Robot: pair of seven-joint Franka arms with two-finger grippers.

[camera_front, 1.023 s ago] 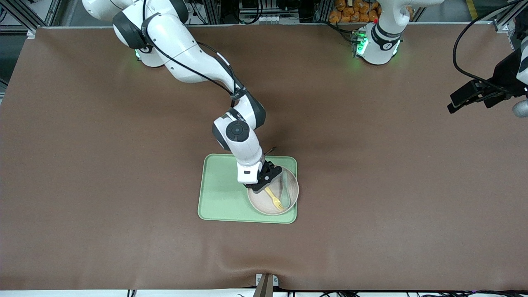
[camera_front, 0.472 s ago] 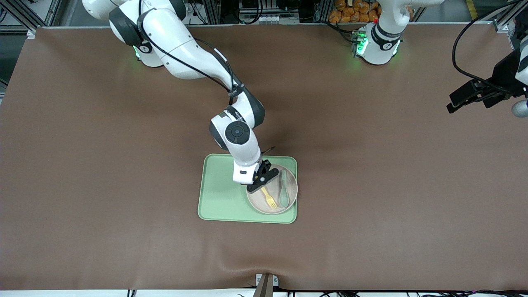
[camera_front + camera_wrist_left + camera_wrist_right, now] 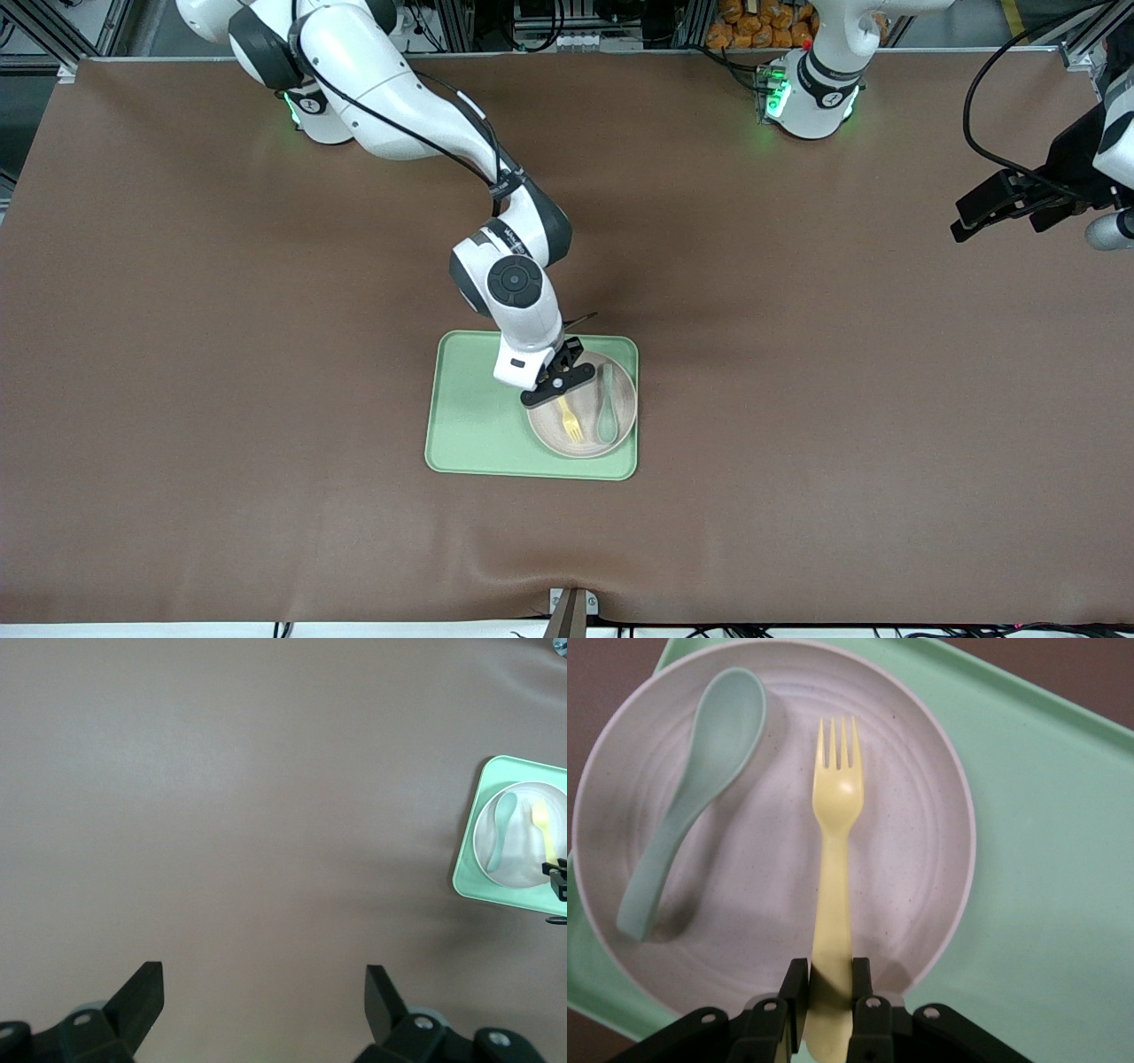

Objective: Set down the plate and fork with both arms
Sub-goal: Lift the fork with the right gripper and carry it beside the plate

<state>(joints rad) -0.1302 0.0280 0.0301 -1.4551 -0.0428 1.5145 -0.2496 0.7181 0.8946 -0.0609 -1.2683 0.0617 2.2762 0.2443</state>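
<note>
the right gripper (image 3: 559,387) hangs over the plate (image 3: 620,431), at the plate's edge toward the right arm's end of the table. its two fingers (image 3: 796,986) are pinched tight on the handle end of the fork (image 3: 570,420). in the right wrist view the yellow handle runs straight out from between the black fingers, and the tines point away from the gripper, over the middle of the plate. whether the tines rest on the plate or hang just above it cannot be told.

beside the fork, on the plate, lies a pale green-teal spoon (image 3: 607,410), apart from the fork and roughly parallel to it, on the side toward the left arm's end of the table. the gripper does not touch the spoon.

the plate sits on the light green tray (image 3: 474,416), in the tray's end toward the left arm's end of the table. the tray lies on the brown table (image 3: 221,354).

the left gripper (image 3: 1010,206) waits with its fingers (image 3: 139,992) spread wide and nothing between them, up over the left arm's end of the table, well apart from the tray.
</note>
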